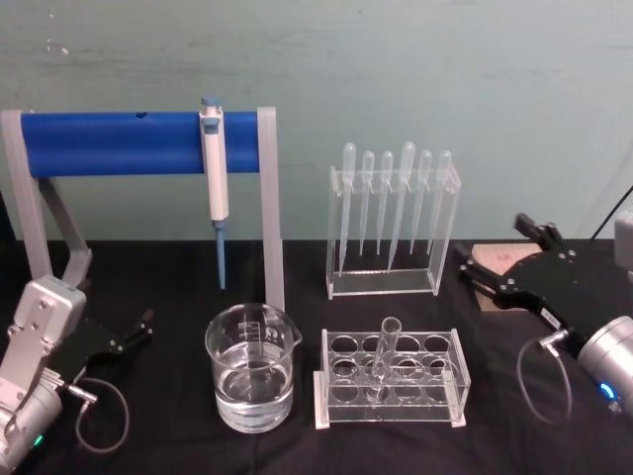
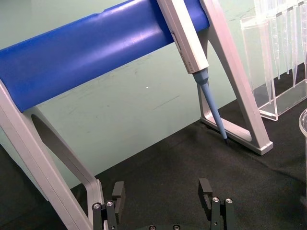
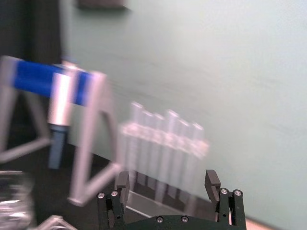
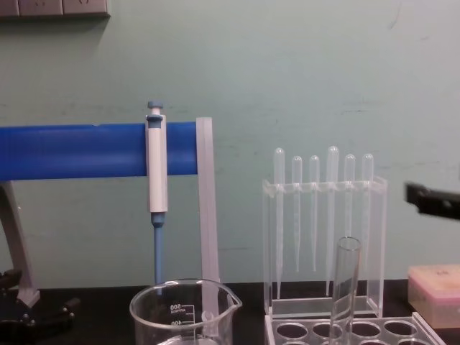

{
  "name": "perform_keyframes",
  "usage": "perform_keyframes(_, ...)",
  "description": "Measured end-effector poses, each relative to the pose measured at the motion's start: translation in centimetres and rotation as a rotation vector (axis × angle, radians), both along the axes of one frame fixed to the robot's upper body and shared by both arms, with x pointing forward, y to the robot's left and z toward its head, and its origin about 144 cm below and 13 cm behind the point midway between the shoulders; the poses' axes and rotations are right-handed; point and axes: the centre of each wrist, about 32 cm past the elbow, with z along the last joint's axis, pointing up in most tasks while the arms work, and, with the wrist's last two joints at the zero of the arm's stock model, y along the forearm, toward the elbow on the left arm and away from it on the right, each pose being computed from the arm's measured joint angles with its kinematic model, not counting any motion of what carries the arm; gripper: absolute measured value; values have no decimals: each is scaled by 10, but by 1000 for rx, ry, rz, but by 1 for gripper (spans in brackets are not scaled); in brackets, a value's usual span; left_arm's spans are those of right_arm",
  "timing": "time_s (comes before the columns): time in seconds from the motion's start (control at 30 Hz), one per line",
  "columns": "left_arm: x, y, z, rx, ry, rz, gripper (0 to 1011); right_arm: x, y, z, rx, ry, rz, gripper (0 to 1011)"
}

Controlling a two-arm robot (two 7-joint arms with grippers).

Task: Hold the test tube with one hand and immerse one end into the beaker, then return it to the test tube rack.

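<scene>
We see the long clear glass test tube (image 1: 384, 358) standing in the clear plastic rack (image 1: 391, 381), just beside the wide glass beaker (image 1: 251, 366) of water. Our black left gripper (image 1: 138, 328) and right gripper (image 1: 495, 255) are apart, jaws spread and empty.

A scuffed pale-green painted wall (image 1: 396, 69) rises behind the black cloth-covered surface (image 1: 178, 435); grey wall sockets (image 4: 54, 7) sit high up.

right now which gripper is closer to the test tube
Right. The right gripper hangs open past the rack's right end, well to the right of the test tube; the left gripper sits open beyond the beaker, farther off.
</scene>
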Motion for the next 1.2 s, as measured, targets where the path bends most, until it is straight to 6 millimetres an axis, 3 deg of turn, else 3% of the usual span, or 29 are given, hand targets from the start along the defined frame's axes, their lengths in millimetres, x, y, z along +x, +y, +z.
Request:
perform_keyframes(0.23,0,0,0,0,0,0,1000,0,11,-27,30,101,-233,1002)
perform_keyframes(0.47,0,0,0,0,0,0,1000,5,17,-44,39,151,-294,1002)
perform_keyframes(1.2,0,0,0,0,0,0,1000,8,18,-50,39,159,-271,1002)
